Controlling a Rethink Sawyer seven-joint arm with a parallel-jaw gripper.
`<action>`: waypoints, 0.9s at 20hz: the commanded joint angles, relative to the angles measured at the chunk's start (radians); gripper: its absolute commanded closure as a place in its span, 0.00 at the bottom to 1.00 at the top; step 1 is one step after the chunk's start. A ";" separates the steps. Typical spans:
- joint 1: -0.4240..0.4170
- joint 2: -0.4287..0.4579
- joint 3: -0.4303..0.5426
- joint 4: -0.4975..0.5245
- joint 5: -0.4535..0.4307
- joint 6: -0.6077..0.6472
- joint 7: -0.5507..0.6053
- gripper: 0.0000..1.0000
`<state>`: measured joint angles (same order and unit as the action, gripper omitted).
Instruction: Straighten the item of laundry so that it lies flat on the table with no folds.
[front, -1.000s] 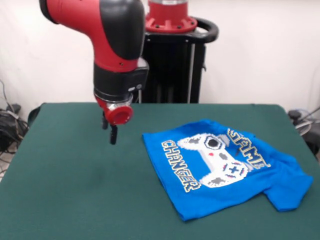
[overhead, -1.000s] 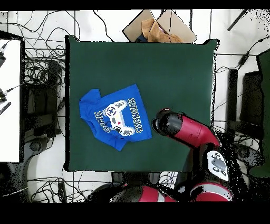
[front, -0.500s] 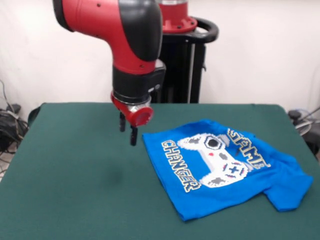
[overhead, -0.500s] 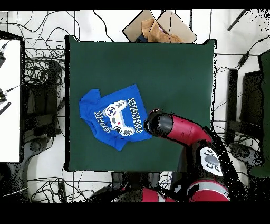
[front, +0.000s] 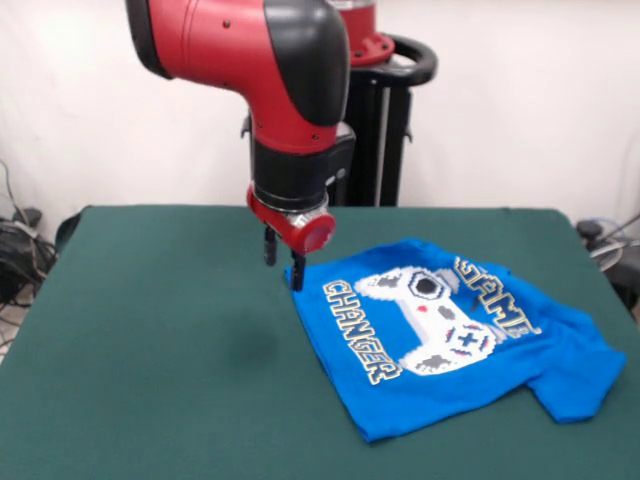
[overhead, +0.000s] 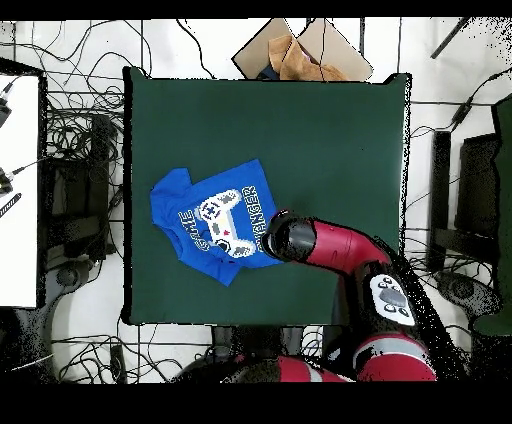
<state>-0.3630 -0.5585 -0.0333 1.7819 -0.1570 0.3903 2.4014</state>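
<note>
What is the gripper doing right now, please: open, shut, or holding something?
Gripper: open, holding nothing, at the far corner of the blue T-shirt.

A bright blue T-shirt (front: 450, 340) with a white-grey pixel controller print and yellow-white lettering lies on a dark green table (front: 150, 380), under a red-and-black arm (front: 270, 70).

T-shirt (front: 450, 335) on table (front: 150, 400) (arm (front: 280, 100) above its corner).

White wall (front: 520, 110) behind; cables (overhead: 75, 150) on pale floor, cardboard box (overhead: 300, 50).
</note>
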 joint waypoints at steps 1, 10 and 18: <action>-0.019 -0.015 0.132 0.063 -0.038 -0.007 -0.051 0.00; 0.016 0.043 0.135 0.064 -0.050 -0.088 0.019 0.00; 0.062 0.038 0.129 0.086 -0.040 -0.096 0.039 0.00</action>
<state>-0.3482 -0.5467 0.0046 1.7872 -0.1675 0.3391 2.4014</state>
